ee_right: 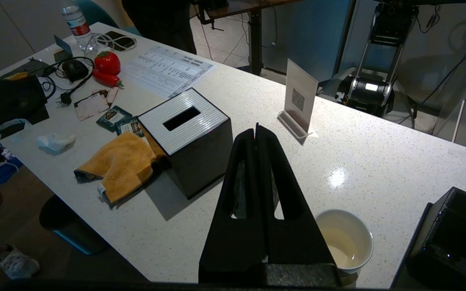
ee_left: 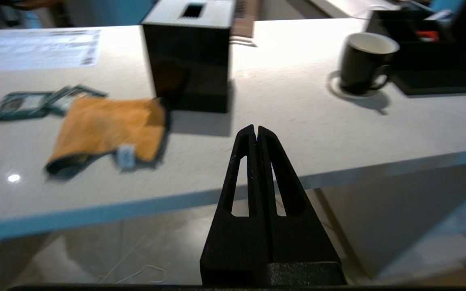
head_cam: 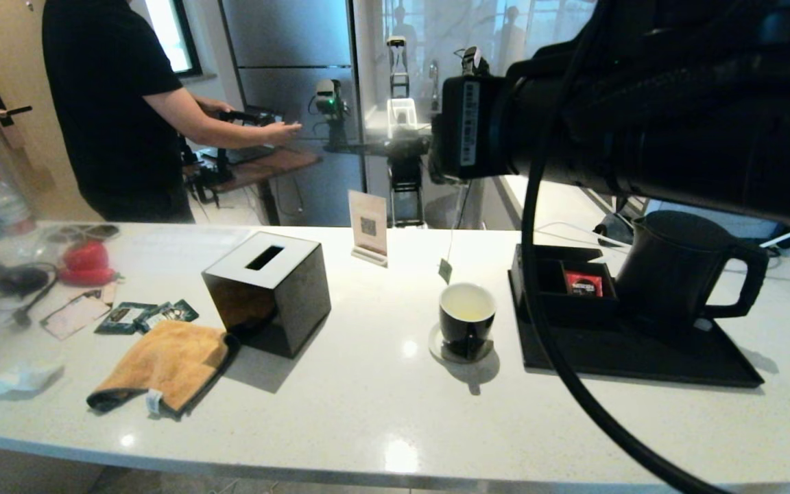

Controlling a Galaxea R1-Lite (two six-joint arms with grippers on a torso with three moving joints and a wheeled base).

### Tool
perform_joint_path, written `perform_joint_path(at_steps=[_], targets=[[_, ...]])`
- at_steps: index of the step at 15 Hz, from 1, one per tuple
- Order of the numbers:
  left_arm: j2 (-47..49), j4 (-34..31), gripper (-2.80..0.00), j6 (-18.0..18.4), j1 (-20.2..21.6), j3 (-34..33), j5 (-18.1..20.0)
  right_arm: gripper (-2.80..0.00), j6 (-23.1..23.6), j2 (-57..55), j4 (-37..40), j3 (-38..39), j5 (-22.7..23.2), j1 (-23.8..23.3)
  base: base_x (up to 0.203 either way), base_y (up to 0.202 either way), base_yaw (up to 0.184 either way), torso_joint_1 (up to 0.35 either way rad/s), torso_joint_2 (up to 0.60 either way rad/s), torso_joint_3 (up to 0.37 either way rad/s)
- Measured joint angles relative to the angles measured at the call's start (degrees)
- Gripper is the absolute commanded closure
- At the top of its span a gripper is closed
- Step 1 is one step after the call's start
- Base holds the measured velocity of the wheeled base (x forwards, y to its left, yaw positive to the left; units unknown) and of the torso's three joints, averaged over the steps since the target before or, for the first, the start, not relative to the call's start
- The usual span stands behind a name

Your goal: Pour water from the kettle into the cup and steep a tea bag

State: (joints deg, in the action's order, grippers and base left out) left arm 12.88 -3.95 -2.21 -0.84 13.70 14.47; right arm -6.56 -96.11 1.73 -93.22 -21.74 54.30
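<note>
Right gripper [ee_right: 256,133] pinched together, hanging high over cup [head_cam: 467,320], tag [head_cam: 444,270] dangling at cup's eleven o'clock. Kettle [head_cam: 676,271] at three o'clock. Left gripper [ee_left: 256,130] together, empty. Risk: swinging string missing rim.

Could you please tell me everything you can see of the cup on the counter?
The cup is small, glossy black outside and white inside, tapering toward its base, with a loop handle that shows in the left wrist view. It stands upright on a small white coaster, on the white counter just left of the black tray. Pale yellowish water fills its bottom part. A thin string with a little tag hangs in the air just behind its rim. Neither claw touches it.
</note>
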Motion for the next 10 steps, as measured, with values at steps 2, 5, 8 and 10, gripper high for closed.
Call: perform_joint_path(at_steps=[2, 5, 8, 10], targets=[[5.9, 2.4, 0.00, -0.2, -0.1, 2.6, 3.3, 0.00, 0.0, 0.0, 0.0, 0.0, 0.0, 0.0, 0.000, 0.000, 0.000, 0.000, 0.00, 0.000], [16.3, 7.6, 0.00, -0.3, -0.2, 6.2, 8.3, 0.00, 0.0, 0.0, -0.1, -0.2, 0.0, 0.0, 0.000, 0.000, 0.000, 0.000, 0.00, 0.000], [27.5, 14.2, 0.00, -0.4, -1.6, 9.9, 11.8, 0.00, 0.0, -0.1, -0.1, -0.8, 0.0, 0.0, 0.000, 0.000, 0.000, 0.000, 0.00, 0.000], [34.9, 20.0, 0.00, -0.4, -4.0, 11.9, 12.5, 0.00, 0.0, -0.6, -0.4, -1.8, -0.3, 0.0, 0.000, 0.000, 0.000, 0.000, 0.00, 0.000]])
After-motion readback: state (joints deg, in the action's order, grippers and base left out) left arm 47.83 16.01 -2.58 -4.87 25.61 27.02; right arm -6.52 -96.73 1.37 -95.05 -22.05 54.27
